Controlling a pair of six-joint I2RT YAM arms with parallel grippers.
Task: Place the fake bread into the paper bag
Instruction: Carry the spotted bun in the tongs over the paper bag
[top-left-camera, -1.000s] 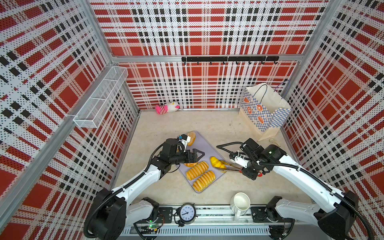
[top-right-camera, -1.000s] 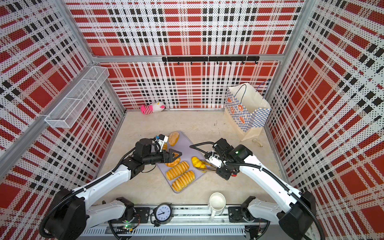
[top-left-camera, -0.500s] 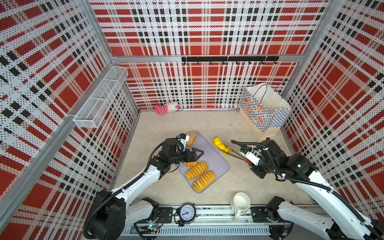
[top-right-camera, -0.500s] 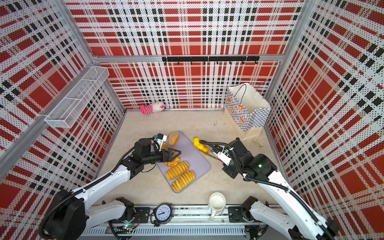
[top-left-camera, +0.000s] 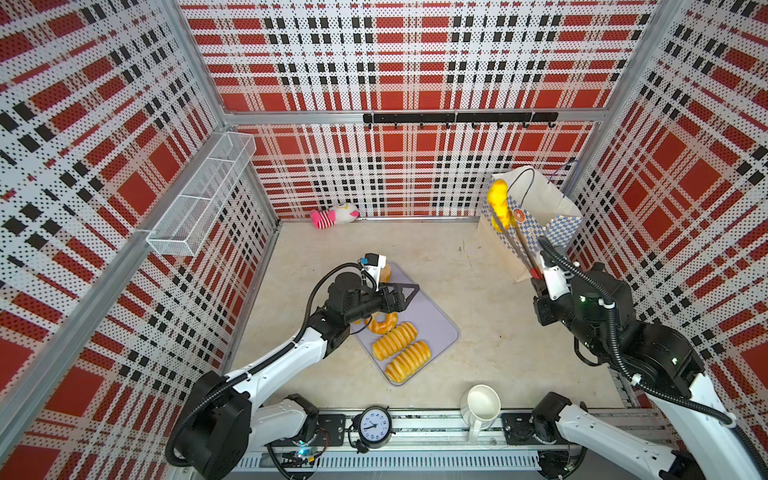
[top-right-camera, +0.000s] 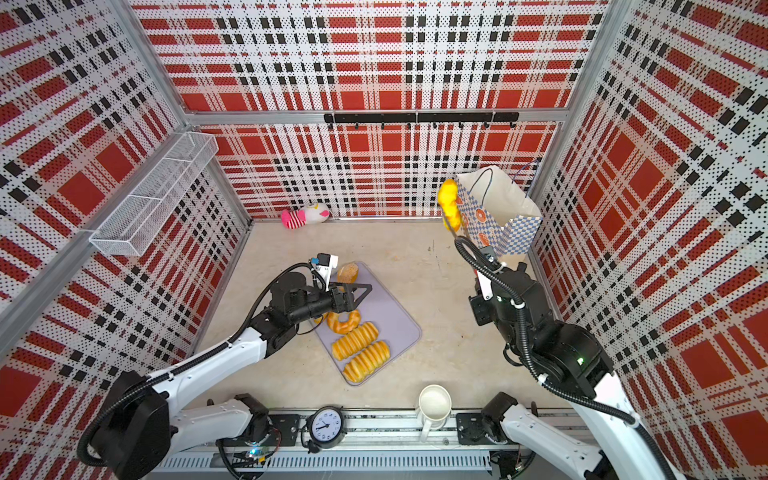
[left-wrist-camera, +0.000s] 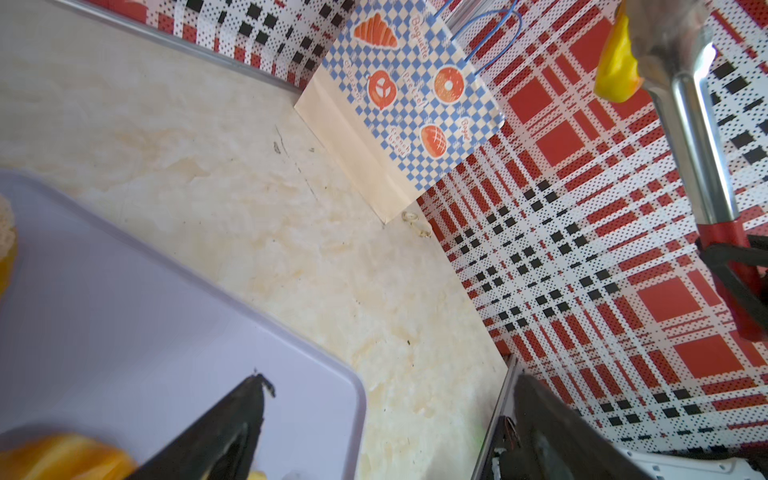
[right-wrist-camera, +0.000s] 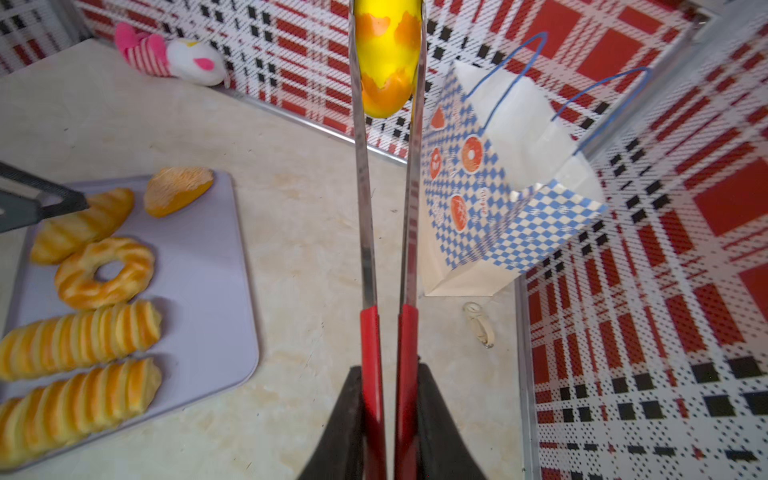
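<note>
right jaws: clamped on tongs pinching bread | bread lies along tongs, just left of paper bag mouth | left jaws: wide, empty

White shells on left arm and right arm, black joints, ribbed black cables; left gripper sporting black triangular fingers.

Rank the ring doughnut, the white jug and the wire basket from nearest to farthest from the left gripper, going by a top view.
1. Ring doughnut: on the tray, partly hidden under the left gripper.
2. White jug: at the table's front edge, right of centre.
3. Wire basket: mounted up on the left wall.
</note>
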